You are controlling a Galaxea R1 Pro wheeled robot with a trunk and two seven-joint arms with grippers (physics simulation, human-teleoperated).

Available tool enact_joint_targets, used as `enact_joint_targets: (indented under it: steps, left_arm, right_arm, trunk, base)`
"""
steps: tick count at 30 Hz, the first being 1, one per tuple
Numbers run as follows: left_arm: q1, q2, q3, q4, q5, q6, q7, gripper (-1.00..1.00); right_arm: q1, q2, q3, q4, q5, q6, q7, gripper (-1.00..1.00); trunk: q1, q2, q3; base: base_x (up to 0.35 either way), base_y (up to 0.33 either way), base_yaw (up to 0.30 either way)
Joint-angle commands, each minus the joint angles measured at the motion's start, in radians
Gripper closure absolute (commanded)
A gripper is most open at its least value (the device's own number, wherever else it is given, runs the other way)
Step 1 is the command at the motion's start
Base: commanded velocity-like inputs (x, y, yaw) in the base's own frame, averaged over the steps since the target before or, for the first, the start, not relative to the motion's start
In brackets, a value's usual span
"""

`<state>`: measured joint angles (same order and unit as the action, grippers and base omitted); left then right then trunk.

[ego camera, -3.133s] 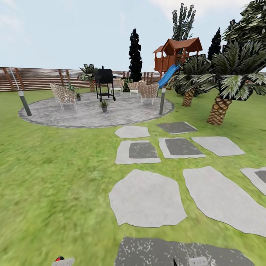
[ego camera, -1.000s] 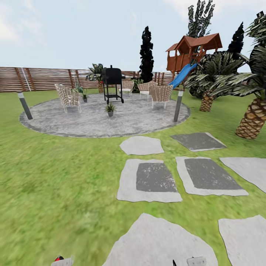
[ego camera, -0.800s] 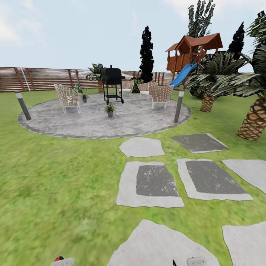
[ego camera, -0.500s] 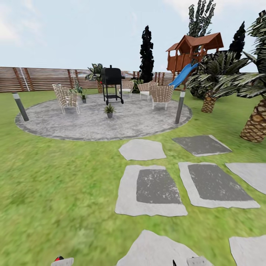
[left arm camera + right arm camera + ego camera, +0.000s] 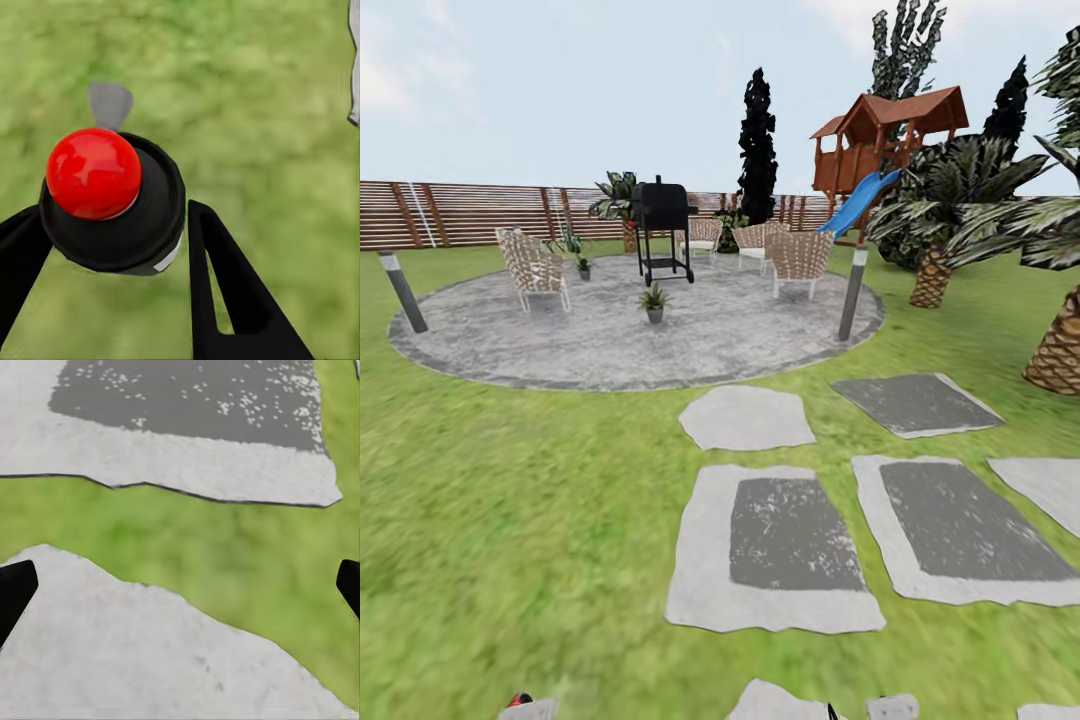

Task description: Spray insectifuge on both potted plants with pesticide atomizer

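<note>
In the left wrist view the pesticide atomizer (image 5: 142, 225), a dark bottle with a round red top, sits between my left gripper's (image 5: 112, 216) black fingers, which are shut on it above grass. Its red top (image 5: 520, 699) peeks in at the head view's bottom edge. My right gripper (image 5: 180, 585) is open and holds nothing, over a pale stepping stone and grass. Far ahead on the garden's round grey patio (image 5: 600, 345) stand two potted plants: one (image 5: 654, 301) in front of the black grill (image 5: 665, 225), one (image 5: 581, 264) by the left wicker chair.
Stepping stones (image 5: 775, 545) lie in the lawn between me and the patio. Bollard posts (image 5: 403, 291) (image 5: 851, 290) stand at the patio's left and right edges. Wicker chairs (image 5: 534, 269) (image 5: 798, 259) ring it. Palms (image 5: 1060, 330) and a playhouse with a slide (image 5: 880, 140) stand to the right.
The whole view has advanced toward the patio: the stepping stones have slid down the picture and the patio looks nearer. Both grippers hold their places at the bottom edge.
</note>
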<state>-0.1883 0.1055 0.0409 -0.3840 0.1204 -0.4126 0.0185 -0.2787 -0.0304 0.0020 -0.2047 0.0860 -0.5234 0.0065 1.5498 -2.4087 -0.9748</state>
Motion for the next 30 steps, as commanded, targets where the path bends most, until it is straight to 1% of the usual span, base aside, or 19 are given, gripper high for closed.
enact_joint_targets:
  steps: [1, 6, 18, 30]
  left_arm:
    - [-0.001, 0.0, -0.003, 0.001, 0.008, -0.003, 0.0, 1.0]
    - [-0.001, 0.0, -0.003, 0.001, 0.008, -0.003, 0.0, 1.0]
    - [-0.001, 0.0, -0.003, 0.001, 0.008, -0.003, 0.0, 1.0]
    - [-0.001, 0.0, -0.003, 0.001, 0.008, -0.003, 0.0, 1.0]
  right_arm:
    - [-0.001, 0.0, 0.0, 0.001, 0.006, -0.003, 0.0, -1.0]
    - [-0.001, 0.0, 0.0, 0.001, 0.006, -0.003, 0.0, -1.0]
    - [-0.001, 0.001, 0.0, 0.001, 0.006, -0.003, 0.0, -1.0]
    - [-0.001, -0.001, 0.0, 0.001, 0.006, -0.004, 0.0, -1.0]
  trunk:
    - [0.0, 0.0, -0.001]
    - [0.0, 0.0, -0.001]
    - [0.0, 0.0, -0.001]
    - [0.0, 0.0, -0.001]
  base:
    - [0.34, 0.0, 0.0]
    - [0.34, 0.0, 0.099]
    - [0.34, 0.0, 0.226]
    - [0.34, 0.0, 0.022]
